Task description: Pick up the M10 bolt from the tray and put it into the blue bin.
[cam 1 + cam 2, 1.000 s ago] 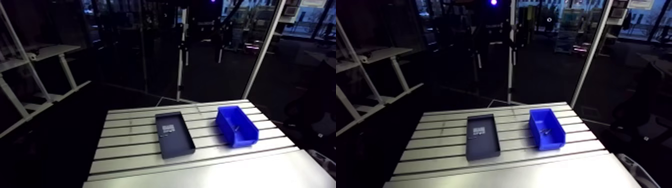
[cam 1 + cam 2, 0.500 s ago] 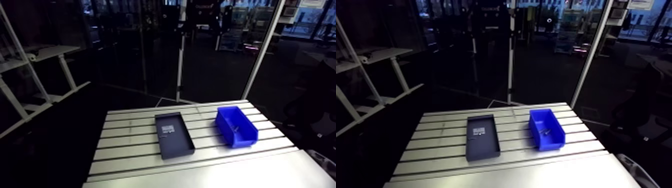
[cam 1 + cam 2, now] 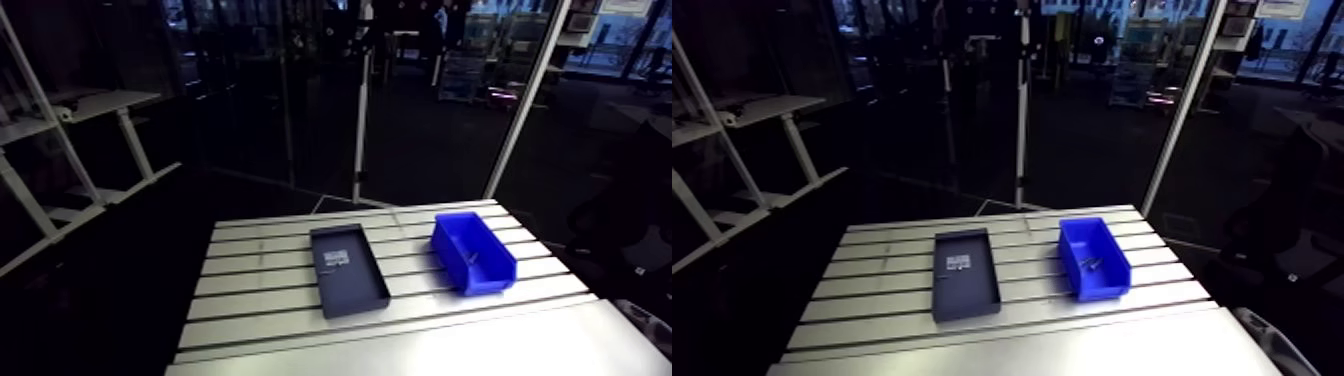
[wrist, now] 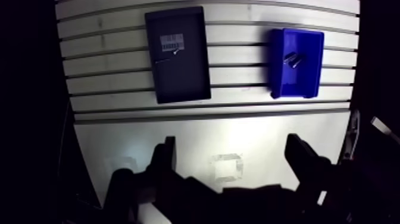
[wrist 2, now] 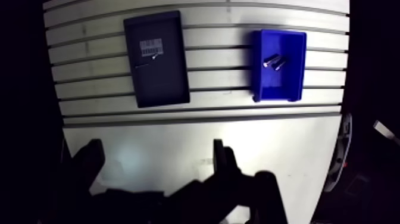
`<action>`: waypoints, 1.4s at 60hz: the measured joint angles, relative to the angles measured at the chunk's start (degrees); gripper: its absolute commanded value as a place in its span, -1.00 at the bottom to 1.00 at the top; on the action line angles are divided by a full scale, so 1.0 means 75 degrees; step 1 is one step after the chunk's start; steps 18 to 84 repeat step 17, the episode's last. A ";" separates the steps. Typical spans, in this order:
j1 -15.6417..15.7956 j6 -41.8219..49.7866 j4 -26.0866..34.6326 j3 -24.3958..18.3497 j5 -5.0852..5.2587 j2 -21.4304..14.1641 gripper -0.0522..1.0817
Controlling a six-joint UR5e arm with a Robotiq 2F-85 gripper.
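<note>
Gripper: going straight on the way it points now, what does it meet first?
Most likely the bare table, near the pale square mark between the open jaws of the gripper. The tray and blue bin lie farther ahead, off that line; depth is unclear.

Tray (image 4: 181, 77) and blue bin (image 4: 294, 80) well apart on table (image 4: 238, 128); wide bare gap between; both open-topped

Slotted aluminium table (image 3: 260, 300) is sitting in a dim room, with dark floor (image 3: 100, 300) lying around it. A white desk frame (image 3: 100, 100) is standing beyond the table's left edge. A white post (image 3: 527, 100) is leaning behind its far right corner. Lit windows (image 3: 620, 30) are glowing far back.
</note>
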 measured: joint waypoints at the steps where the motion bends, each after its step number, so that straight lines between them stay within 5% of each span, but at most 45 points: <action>1: 0.0000 0.0000 0.0001 0.0001 0.0000 0.0000 -0.90; 84: -0.0010 -0.0003 0.0003 0.0020 -0.0003 0.0000 -0.90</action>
